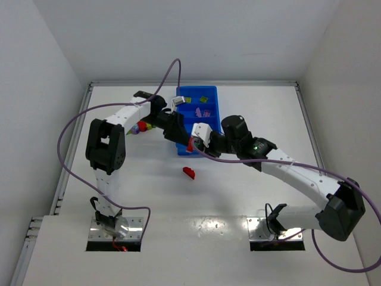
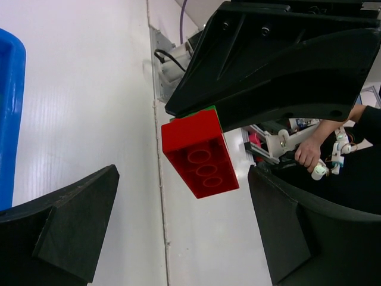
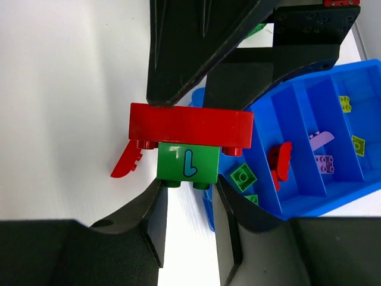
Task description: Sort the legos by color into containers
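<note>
White table top [image 1: 149,196] enclosed by plain white walls; both arms reach to its middle.

Long bright blue plastic tray [image 1: 216,107] lies lengthwise away from the bases, with four compartments. In the right wrist view the nearest holds green bricks [image 3: 243,177]; the next a red piece [image 3: 280,162]; the third purple bricks [image 3: 324,163]; the farthest yellow-green bricks [image 3: 357,144].

Right gripper [image 3: 188,186]: jaws closed on a small green brick [image 3: 187,162] printed with a blue numeral; a wider flat red brick [image 3: 190,126] is stacked on it. The pair is held off the table at the tray's near left corner.

Left gripper [image 2: 184,171]: jaws spread wide, holding nothing. Its fingers [image 2: 65,226] flank the red brick from either side with clear gaps.

Loose curved red piece [image 1: 189,173] lies on the table near the tray's near end; a mixed cluster of red, purple and green bricks [image 1: 140,127] sits left of the tray, beside the left arm.
</note>
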Robot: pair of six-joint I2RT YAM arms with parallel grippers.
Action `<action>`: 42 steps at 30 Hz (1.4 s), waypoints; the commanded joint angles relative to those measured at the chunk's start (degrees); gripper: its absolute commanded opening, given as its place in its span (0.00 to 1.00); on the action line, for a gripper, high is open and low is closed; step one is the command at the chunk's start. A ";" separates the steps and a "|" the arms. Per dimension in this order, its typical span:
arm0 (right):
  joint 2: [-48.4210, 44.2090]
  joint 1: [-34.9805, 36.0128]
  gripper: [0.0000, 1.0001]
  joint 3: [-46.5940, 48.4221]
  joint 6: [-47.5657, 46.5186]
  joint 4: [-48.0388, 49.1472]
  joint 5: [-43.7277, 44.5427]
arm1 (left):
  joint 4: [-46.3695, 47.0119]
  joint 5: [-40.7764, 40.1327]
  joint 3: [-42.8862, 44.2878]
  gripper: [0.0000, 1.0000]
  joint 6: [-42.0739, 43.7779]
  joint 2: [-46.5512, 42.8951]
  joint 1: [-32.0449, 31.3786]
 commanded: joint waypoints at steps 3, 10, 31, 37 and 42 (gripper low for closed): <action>0.55 1.13 0.00 2.69 0.87 3.27 -1.09 | 1.07 4.28 1.81 0.91 1.35 -1.77 -0.90; 1.78 2.79 0.00 2.69 -0.18 4.50 1.89 | 1.60 4.28 1.81 0.60 0.30 -1.77 -1.43; -10.61 2.71 0.00 -7.41 -0.81 -1.56 12.36 | 5.90 0.43 -0.57 0.00 -0.85 -5.45 1.91; -10.62 1.48 0.00 -7.95 1.49 -1.57 11.65 | 24.49 -11.69 -3.09 0.00 -21.46 -11.60 1.91; -10.61 1.48 0.00 -7.95 2.72 -2.18 7.71 | 53.44 -32.70 -13.82 0.00 -41.44 -22.85 2.61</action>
